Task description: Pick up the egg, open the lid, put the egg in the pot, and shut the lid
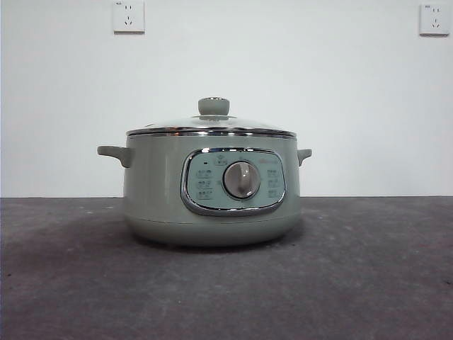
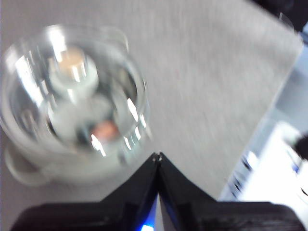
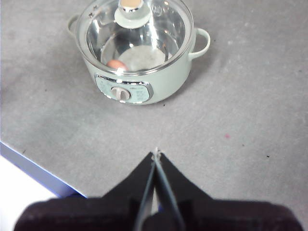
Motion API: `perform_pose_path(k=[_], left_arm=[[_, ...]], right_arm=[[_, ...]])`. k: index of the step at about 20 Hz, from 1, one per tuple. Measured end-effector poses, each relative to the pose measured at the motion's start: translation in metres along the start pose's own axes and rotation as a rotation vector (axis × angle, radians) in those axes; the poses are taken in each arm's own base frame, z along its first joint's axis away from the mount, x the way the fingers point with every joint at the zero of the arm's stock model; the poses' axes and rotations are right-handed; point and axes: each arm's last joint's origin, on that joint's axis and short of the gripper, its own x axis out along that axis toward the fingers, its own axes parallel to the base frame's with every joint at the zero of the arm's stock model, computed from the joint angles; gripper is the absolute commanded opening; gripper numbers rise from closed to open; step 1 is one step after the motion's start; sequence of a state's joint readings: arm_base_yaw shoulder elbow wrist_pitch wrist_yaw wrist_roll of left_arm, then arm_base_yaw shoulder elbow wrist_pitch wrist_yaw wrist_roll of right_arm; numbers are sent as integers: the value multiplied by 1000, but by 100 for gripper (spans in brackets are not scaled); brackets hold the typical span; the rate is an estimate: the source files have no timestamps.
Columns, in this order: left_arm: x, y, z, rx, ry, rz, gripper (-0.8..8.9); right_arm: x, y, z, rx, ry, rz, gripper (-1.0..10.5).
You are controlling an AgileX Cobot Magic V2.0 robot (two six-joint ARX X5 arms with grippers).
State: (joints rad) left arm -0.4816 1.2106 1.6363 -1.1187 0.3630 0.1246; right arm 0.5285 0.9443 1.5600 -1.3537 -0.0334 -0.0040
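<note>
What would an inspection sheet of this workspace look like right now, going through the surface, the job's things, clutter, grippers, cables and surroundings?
Surface: grey table, matte, with a few small specks in the right wrist view.
Pot: sage-green pot upright mid-table, dial facing the front camera.
Lid: glass lid seated on the pot, knob up.
Egg: egg inside the pot, seen through the glass.
Clutter: nothing seen.
Grippers: left gripper shut, empty, above and beside the pot; right gripper shut, empty, clear of the pot on its dial side.
Cables: nothing seen.
Surroundings: white wall with two sockets; blurred white items off the table edge in the left wrist view.
</note>
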Motion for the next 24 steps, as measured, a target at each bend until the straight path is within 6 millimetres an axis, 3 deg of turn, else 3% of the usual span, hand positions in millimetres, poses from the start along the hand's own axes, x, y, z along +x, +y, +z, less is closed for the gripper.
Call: perform_pose_path(k=[3,5,8,10,16,21,24], left_arm=[[-24,11,16,129,-250,114,-4],[-48,10,15,206,-400,174,-4],[-72,12,-13,242,-514,285,-4],[-73,16,-46,218,-523,388,-4],[-31,24,-156,203,-588,625,-4],[29,41,-240,67,-590,671,-4],[54,47,-274,0,-605,668,-4]], right_arm=[[10,0,5,1,32,0,1],[17,-1,9,2,56,0,1],[27,-1,13,3,88,0,1],[36,-1,17,4,113,0,1],[58,-2,25,6,180,0,1],[69,-2,29,7,215,0,1],[72,-3,30,7,224,-4,1]])
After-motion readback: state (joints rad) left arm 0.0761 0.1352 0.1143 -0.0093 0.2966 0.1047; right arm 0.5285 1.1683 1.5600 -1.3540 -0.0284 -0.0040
